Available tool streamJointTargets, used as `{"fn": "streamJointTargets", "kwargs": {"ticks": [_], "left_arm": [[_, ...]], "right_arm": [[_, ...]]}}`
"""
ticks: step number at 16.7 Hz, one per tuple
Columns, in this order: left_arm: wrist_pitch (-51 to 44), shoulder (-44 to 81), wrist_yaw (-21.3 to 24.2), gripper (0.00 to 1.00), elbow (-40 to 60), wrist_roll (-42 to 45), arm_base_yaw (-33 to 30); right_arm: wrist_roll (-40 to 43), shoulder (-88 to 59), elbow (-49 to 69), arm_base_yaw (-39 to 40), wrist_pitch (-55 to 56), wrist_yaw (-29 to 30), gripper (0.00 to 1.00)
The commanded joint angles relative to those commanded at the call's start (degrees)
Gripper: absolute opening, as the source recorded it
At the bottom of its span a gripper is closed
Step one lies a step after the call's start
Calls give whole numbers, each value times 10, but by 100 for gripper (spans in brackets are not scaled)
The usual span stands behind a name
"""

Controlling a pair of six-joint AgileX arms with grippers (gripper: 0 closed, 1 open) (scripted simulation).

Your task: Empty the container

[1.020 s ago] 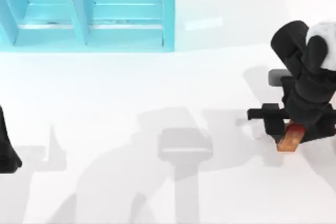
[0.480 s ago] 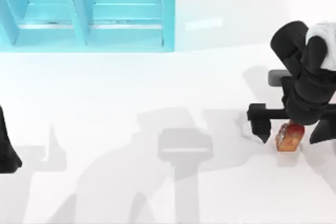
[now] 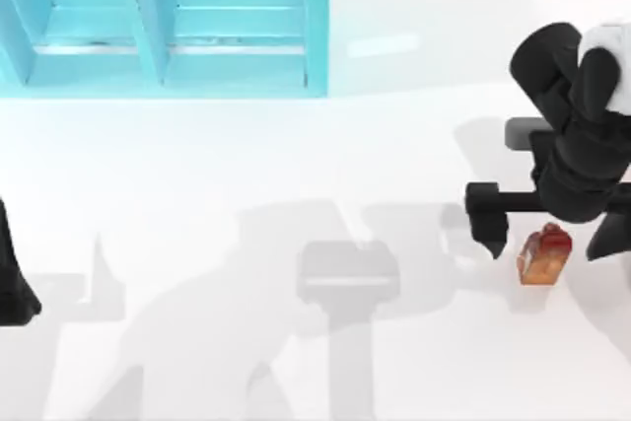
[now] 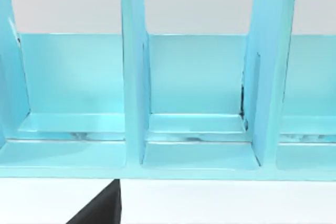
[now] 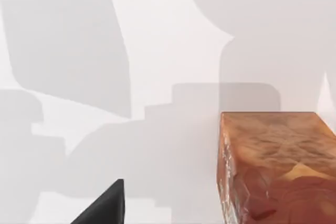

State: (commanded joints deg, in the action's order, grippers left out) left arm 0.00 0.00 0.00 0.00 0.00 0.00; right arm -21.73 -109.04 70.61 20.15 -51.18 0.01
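The container is a cyan rack with upright dividers at the table's back left; the left wrist view looks into its compartments, which hold nothing. An orange-brown block stands on the white table at the right, and it also shows close up. My right gripper hangs open just above and behind the block, one dark finger on each side, touching nothing. One fingertip shows beside the block.
My left arm is parked at the table's left edge, one fingertip set wide of centre. White tabletop stretches between the rack and the block, crossed by grey shadows.
The right gripper opened and let go of the orange-brown block, which now stands free on the table. Its fingers spread and drew slightly back. The left arm stayed still.
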Motion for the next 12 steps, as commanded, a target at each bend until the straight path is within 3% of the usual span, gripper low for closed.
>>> {"fn": "streamJointTargets", "kwargs": {"ticks": [12], "left_arm": [[0,0,0,100,0,0,0]], "right_arm": [[2,48,87,-2,-138,0,100]]}}
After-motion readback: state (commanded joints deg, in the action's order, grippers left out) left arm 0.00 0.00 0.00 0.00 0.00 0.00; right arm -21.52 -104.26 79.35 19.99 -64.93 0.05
